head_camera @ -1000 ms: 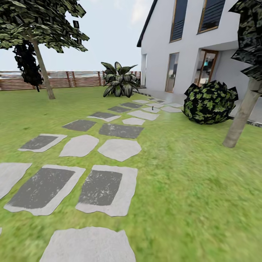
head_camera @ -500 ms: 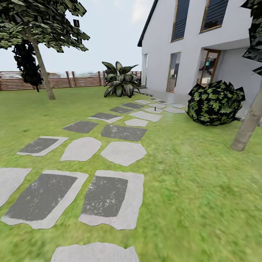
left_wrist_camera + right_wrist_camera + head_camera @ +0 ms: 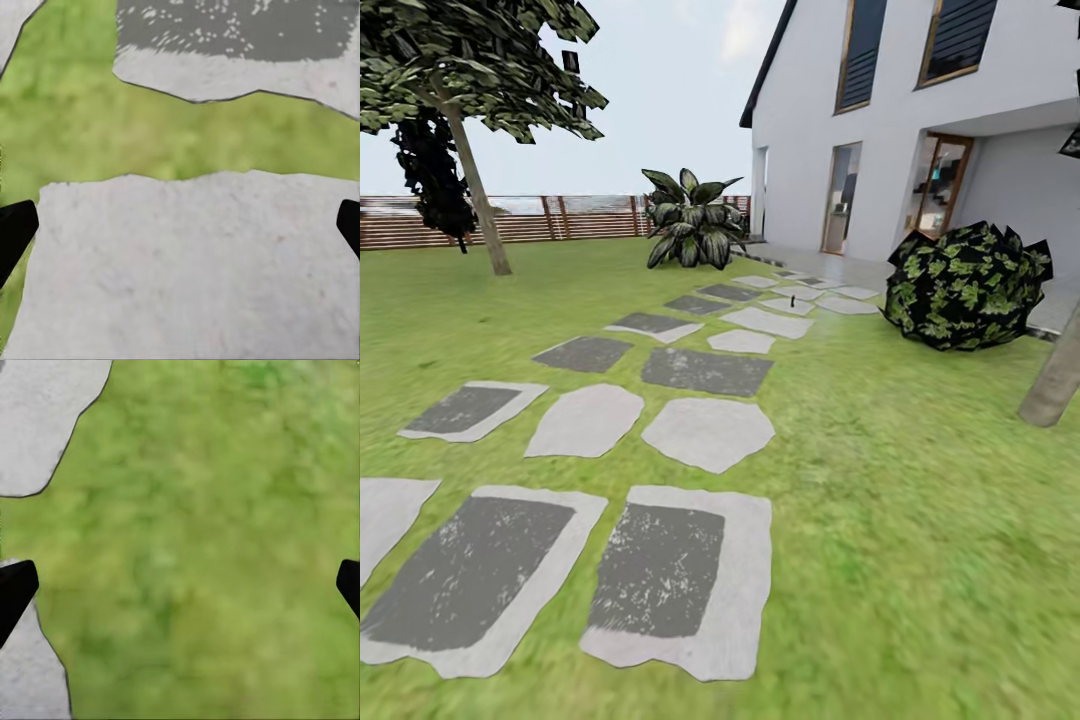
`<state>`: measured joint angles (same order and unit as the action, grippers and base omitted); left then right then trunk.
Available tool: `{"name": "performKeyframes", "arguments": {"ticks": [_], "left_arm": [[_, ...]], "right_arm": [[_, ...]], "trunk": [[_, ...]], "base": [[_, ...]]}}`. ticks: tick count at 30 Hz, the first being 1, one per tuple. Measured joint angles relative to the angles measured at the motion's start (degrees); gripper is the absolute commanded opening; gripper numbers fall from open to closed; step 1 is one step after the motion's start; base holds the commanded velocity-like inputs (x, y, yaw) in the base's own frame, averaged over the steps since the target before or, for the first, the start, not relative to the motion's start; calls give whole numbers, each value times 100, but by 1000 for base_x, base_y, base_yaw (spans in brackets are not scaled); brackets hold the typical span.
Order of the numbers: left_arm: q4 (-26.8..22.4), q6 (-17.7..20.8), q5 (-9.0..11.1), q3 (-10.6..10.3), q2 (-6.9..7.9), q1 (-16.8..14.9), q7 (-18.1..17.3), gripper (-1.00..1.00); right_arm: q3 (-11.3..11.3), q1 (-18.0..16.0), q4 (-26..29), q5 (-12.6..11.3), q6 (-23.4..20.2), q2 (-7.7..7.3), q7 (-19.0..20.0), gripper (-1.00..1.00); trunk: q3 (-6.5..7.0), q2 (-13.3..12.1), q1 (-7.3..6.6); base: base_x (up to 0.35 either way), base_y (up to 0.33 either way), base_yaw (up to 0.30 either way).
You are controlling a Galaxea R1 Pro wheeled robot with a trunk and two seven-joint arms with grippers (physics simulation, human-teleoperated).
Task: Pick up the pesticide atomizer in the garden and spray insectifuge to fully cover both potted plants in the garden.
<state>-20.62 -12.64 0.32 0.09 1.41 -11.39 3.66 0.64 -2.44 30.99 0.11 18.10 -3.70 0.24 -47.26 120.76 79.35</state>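
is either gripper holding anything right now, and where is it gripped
Nothing is held. The left gripper is open over a pale stepping stone, and the right gripper is open over grass.

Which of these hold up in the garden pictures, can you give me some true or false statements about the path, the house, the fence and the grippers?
1. The stepping stones run across the lawn toward the house. True.
2. The fence is white metal. False: it is brown slatted wood.
3. The left gripper holds a bottle. False: its fingers stand wide apart over a pale stone with nothing between them.
4. The right gripper hangs open, mostly over grass. True.
5. A dark round bush sits by the house, on the right of the head view. True.
6. The path is red brick. False: it is pale and dark grey stone slabs.
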Motion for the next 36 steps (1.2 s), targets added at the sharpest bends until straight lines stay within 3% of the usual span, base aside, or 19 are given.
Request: {"name": "performKeyframes", "arguments": {"ticks": [36], "left_arm": [[6,0,-15,-9,18,2,-9,100]], "right_arm": [[-38,0,8,10,8,1,8,100]], "trunk": [[0,0,0]], "base": [[336,68,0]]}}
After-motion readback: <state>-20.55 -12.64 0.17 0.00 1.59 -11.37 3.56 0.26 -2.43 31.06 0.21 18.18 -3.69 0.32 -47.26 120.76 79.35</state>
